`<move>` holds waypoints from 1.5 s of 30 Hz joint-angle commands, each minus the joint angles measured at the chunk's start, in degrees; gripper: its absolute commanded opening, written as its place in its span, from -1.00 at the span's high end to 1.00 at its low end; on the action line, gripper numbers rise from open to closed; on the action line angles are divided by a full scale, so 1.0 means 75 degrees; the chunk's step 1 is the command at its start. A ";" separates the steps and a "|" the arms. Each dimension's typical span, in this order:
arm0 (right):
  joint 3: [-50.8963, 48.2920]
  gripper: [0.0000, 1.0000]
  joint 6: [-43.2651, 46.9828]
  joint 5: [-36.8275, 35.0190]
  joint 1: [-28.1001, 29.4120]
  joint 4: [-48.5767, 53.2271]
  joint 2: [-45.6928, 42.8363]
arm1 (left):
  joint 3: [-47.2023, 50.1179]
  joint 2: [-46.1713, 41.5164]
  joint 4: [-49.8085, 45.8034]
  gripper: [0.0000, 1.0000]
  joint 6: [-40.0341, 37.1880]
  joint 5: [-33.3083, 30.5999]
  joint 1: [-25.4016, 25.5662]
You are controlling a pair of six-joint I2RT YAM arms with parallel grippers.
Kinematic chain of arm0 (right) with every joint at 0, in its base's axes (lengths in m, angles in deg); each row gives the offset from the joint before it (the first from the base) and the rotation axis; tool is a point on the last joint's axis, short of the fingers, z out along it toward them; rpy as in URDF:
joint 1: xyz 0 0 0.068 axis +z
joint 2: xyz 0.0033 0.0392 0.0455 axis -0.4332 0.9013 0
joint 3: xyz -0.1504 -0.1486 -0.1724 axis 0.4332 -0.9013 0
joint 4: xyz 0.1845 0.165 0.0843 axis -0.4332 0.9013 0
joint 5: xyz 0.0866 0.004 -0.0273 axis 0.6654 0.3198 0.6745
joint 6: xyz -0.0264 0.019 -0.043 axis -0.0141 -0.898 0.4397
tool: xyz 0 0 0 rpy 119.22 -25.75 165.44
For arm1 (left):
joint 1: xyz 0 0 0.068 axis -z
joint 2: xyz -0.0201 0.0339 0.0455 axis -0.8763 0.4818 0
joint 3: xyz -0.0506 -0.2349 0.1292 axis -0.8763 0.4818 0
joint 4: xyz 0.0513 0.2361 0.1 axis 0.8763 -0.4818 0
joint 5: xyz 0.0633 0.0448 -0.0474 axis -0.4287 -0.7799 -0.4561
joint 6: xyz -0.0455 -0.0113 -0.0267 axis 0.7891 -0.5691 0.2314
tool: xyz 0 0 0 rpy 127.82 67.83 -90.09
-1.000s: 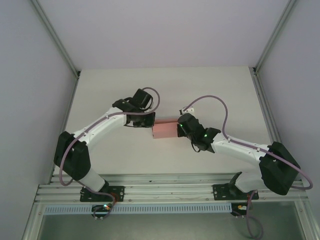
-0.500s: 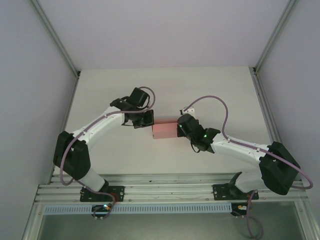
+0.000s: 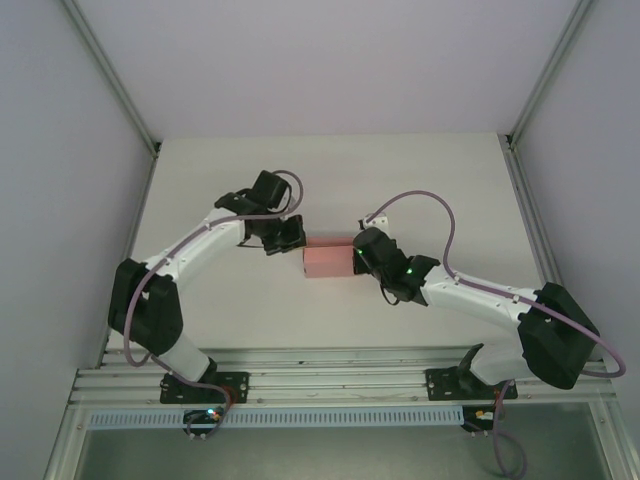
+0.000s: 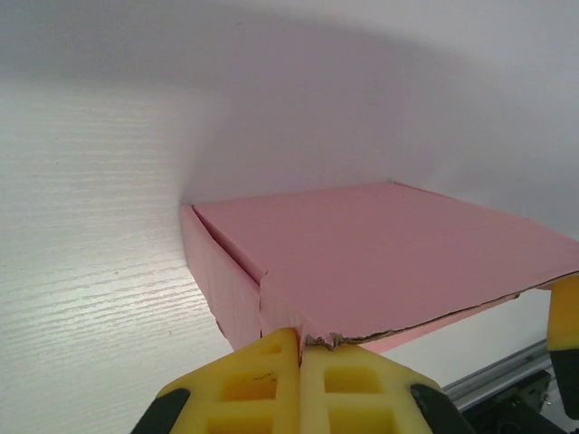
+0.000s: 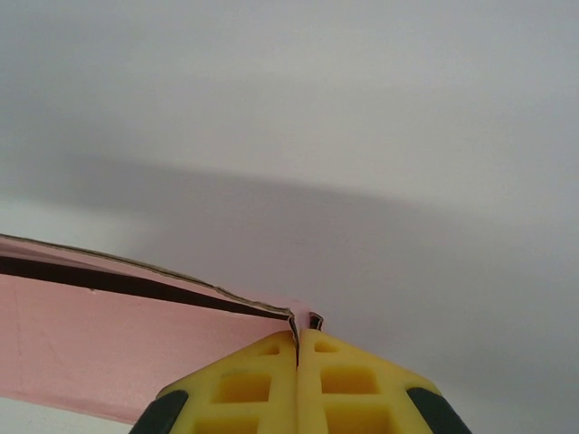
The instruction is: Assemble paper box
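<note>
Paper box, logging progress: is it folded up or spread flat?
Folded up. The paper box has a flat top and an upright side wall meeting at creased edges.

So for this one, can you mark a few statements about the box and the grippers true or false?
1. The paper box lies between the two grippers. True.
2. The right gripper stands wide open. False: it is shut, pinching a thin edge of the box.
3. The box is blue. False: it is salmon pink.
4. The left gripper is closed at a corner of the box. True.
5. The box sits in the far left corner of the table. False: it is near the middle of the table.
</note>
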 commanded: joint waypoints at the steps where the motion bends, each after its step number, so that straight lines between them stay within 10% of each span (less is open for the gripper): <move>1: -0.0133 1.00 -0.0215 -0.0274 -0.0014 0.0856 0.0134 | -0.0246 0.0061 -0.0454 1.00 0.0252 0.0180 -0.0222; 34: -0.2029 0.91 0.0817 0.0998 -0.0003 -0.1595 -0.0758 | 0.3118 -0.1278 0.1877 0.88 -0.0637 -0.3823 0.2422; 45: -0.0904 -0.64 0.0702 0.1637 -0.0044 0.0228 -0.1717 | 0.2438 -0.1278 0.1476 0.47 -0.0811 -0.4223 0.2637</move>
